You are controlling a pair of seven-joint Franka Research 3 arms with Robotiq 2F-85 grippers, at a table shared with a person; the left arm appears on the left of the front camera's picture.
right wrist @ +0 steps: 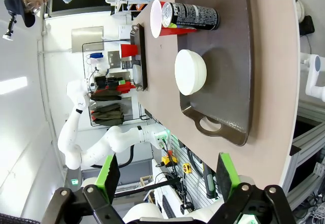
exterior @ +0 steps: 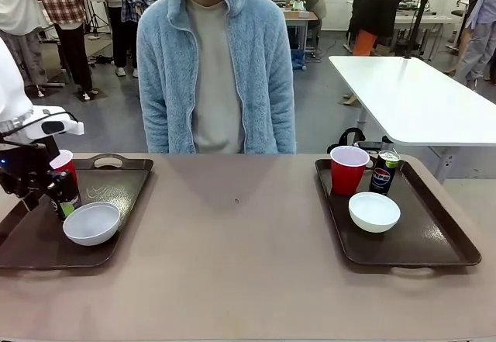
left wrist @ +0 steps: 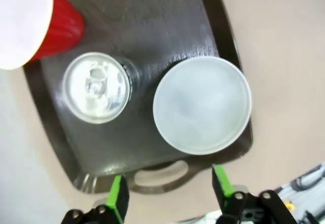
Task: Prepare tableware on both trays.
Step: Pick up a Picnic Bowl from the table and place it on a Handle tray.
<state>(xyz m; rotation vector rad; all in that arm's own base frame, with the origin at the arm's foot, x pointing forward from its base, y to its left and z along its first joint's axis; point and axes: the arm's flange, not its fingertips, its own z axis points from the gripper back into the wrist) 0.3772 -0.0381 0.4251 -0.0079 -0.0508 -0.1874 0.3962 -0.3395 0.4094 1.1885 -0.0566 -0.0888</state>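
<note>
Left gripper [left wrist: 167,193], at the bottom of the left wrist frame: jaws spread wide, nothing between them, hovering above the left tray [left wrist: 152,26]. Just beyond the green pads [left wrist: 118,198], the tray's cut-out handle; higher up, a white bowl [left wrist: 202,104] at centre right, a can [left wrist: 96,94] seen from the top at centre left, a red cup [left wrist: 30,23] in the upper left corner.

Right gripper [right wrist: 165,176], low in the right wrist frame: jaws also wide and empty, short of the right tray [right wrist: 231,82], which carries a bowl [right wrist: 190,72], a Pepsi can [right wrist: 190,16] and a second cup [right wrist: 162,20].

Front view: left tray far left, right tray [exterior: 434,241] right of centre.
</note>
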